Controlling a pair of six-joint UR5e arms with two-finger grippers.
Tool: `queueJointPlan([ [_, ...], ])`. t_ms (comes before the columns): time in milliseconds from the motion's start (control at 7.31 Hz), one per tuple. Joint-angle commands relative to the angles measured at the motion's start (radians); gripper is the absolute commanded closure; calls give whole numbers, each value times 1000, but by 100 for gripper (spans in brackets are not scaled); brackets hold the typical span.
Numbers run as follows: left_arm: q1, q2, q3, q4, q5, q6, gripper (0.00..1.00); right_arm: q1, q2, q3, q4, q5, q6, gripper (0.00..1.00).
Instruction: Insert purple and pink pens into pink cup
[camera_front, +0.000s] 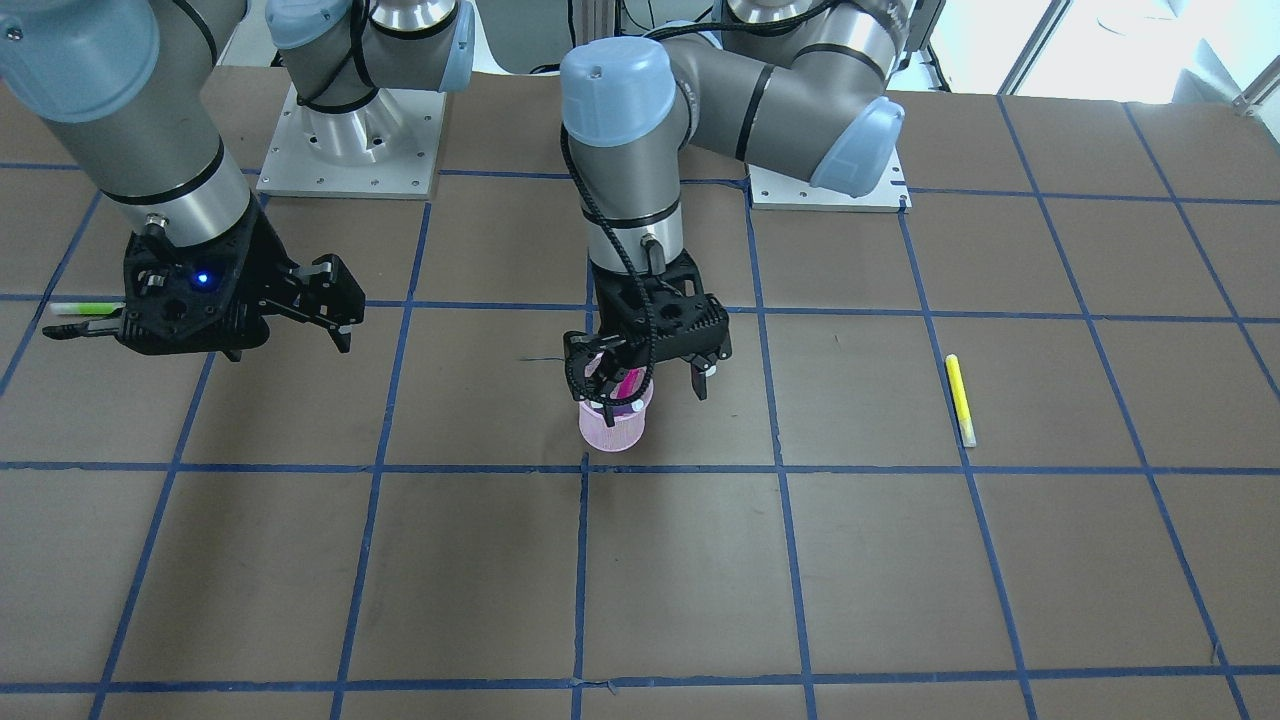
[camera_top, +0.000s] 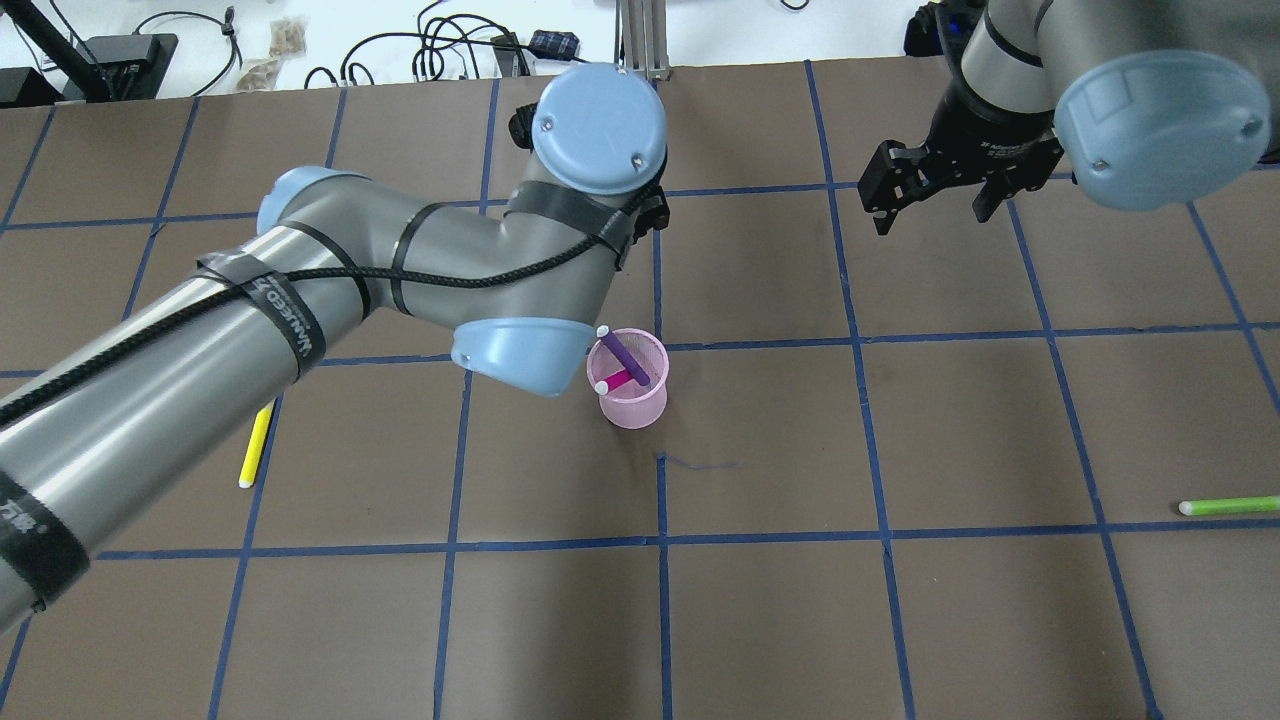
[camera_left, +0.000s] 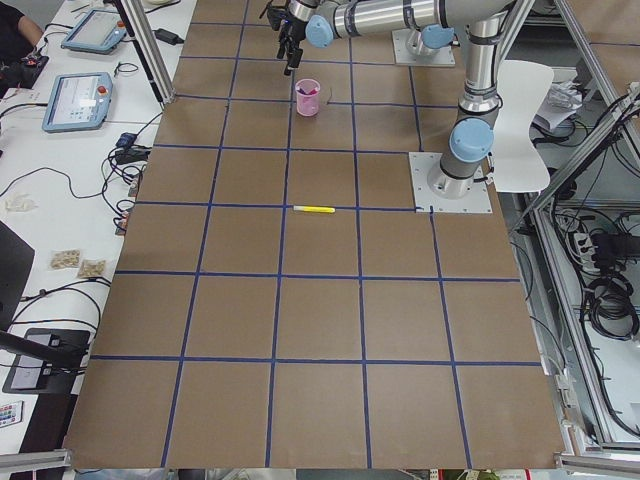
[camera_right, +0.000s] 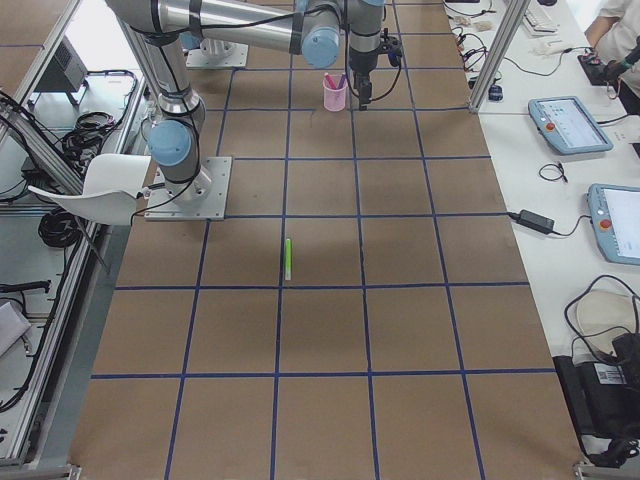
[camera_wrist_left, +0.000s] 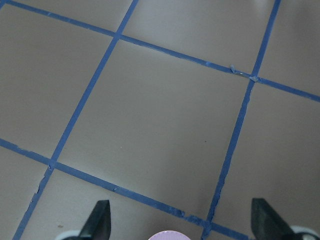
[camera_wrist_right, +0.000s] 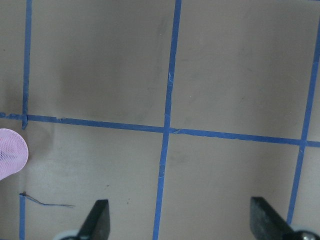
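Observation:
The pink mesh cup (camera_front: 612, 428) stands upright near the table's middle; it also shows in the overhead view (camera_top: 632, 398). A purple pen (camera_top: 625, 358) and a pink pen (camera_top: 620, 380) lean inside it. My left gripper (camera_front: 640, 385) hovers off to one side of the cup, open and empty, with both fingers clear of the pens. In the left wrist view (camera_wrist_left: 180, 222) only the cup's rim (camera_wrist_left: 170, 235) shows, at the bottom edge. My right gripper (camera_top: 930, 215) is open and empty, well away from the cup towards the table's right.
A yellow pen (camera_front: 960, 400) lies on the table on my left side. A green pen (camera_top: 1230, 506) lies near the right edge. The left arm's wrist (camera_top: 520, 355) hangs beside the cup. Blue tape lines mark the brown table (camera_top: 760, 600).

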Motion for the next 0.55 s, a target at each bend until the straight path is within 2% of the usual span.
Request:
queueJointPlan([
  [0, 161, 41, 42, -177, -172, 268, 0, 1, -1, -9, 1, 2, 8, 0],
  [137, 235, 72, 45, -215, -172, 346, 0, 1, -4, -27, 13, 1, 17, 0],
  [274, 314, 90, 27, -279, -175, 375, 0, 2, -19, -56, 91, 11, 28, 0],
  [411, 361, 115, 40, -379, -178, 459, 0, 2, -38, -84, 121, 30, 46, 0],
])
